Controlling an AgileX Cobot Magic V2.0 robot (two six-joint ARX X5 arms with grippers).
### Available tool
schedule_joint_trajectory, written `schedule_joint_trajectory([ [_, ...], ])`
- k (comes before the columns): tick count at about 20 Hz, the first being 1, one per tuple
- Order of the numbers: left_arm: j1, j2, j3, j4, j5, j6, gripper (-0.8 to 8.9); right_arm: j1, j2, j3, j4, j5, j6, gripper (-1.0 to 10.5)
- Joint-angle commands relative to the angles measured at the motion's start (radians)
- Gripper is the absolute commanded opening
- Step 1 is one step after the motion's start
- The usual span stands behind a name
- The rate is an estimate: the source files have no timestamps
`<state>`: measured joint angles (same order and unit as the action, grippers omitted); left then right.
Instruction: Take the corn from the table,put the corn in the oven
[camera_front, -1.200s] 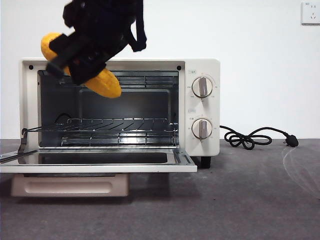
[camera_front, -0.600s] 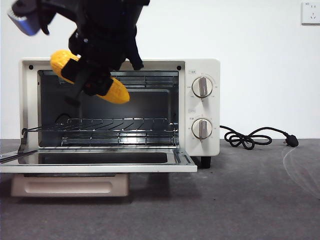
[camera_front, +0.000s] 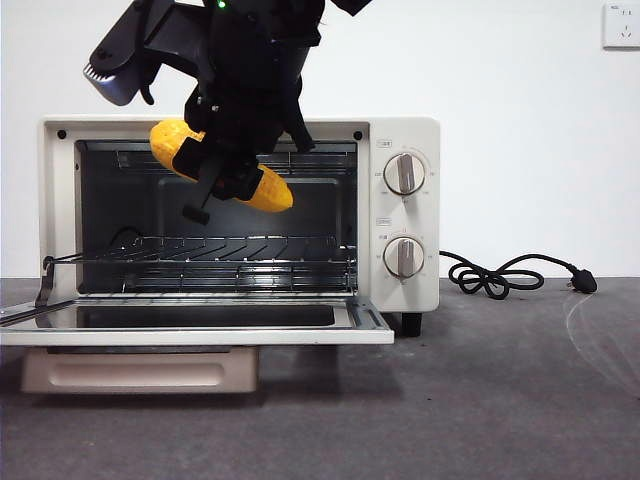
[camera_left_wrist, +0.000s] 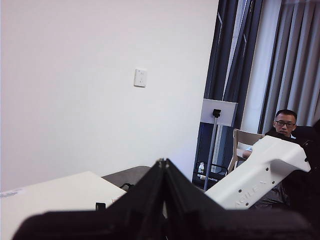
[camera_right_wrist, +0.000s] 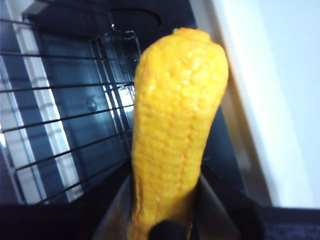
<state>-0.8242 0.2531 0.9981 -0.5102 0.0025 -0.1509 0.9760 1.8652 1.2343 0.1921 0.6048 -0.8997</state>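
Corn (camera_front: 222, 169) is held in the air by the right gripper (camera_front: 228, 165), in front of the upper part of the open oven (camera_front: 400, 215), well above the wire rack (camera_front: 240, 250) and not touching it. In the front view the cob is tilted, its higher end pointing toward ten o'clock and its lower end toward four o'clock; the middle of the cob is covered by the dark jaws, while both ends stick out on either side of them. The arm carrying it enters from twelve o'clock, big and black. In the right wrist view the corn (camera_right_wrist: 175, 135) is seen lengthwise between the two jaws, which are closed against its sides around its middle, the free tip reaching out past them toward the dark oven cavity and the rack bars (camera_right_wrist: 60, 120). The oven door (camera_front: 200, 325) is folded down flat, lower than the rack's front edge. The oven stands on the table (camera_front: 500, 400), with its black cord (camera_front: 510, 275) lying at three o'clock from it. The left gripper (camera_left_wrist: 162, 165) is seen only in its own wrist view, raised away from the work, its jaws pressed together to a point with nothing between them; a white wall and a seated person (camera_left_wrist: 285, 125) appear behind it.
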Motion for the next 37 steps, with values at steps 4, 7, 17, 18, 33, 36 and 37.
schedule_joint_trajectory([
  [4, -0.002, -0.003, -0.007, 0.002, -0.003, -0.004, -0.06, -0.036, 0.017, 0.014, -0.063, -0.014, 0.006, -0.2],
  [7, -0.002, -0.003, -0.007, 0.001, -0.003, -0.006, -0.06, -0.044, 0.017, 0.014, -0.095, -0.029, 0.006, -0.1],
  [17, -0.002, -0.002, -0.007, -0.005, -0.003, -0.006, -0.06, -0.051, 0.017, 0.014, -0.141, -0.107, 0.016, 1.1],
  [18, -0.002, -0.002, -0.007, -0.009, -0.003, -0.006, -0.06, -0.051, 0.017, 0.014, -0.14, -0.111, 0.018, 1.4],
  [33, -0.002, -0.002, -0.007, -0.023, -0.003, -0.006, -0.06, -0.051, 0.017, 0.014, -0.139, -0.127, 0.04, 2.9],
  [36, -0.002, -0.002, -0.007, -0.023, -0.003, -0.006, -0.06, -0.051, 0.017, 0.014, -0.14, -0.126, 0.044, 3.0],
  [37, -0.002, -0.002, -0.007, -0.023, -0.003, -0.006, -0.06, -0.051, 0.017, 0.014, -0.14, -0.125, 0.044, 3.0],
])
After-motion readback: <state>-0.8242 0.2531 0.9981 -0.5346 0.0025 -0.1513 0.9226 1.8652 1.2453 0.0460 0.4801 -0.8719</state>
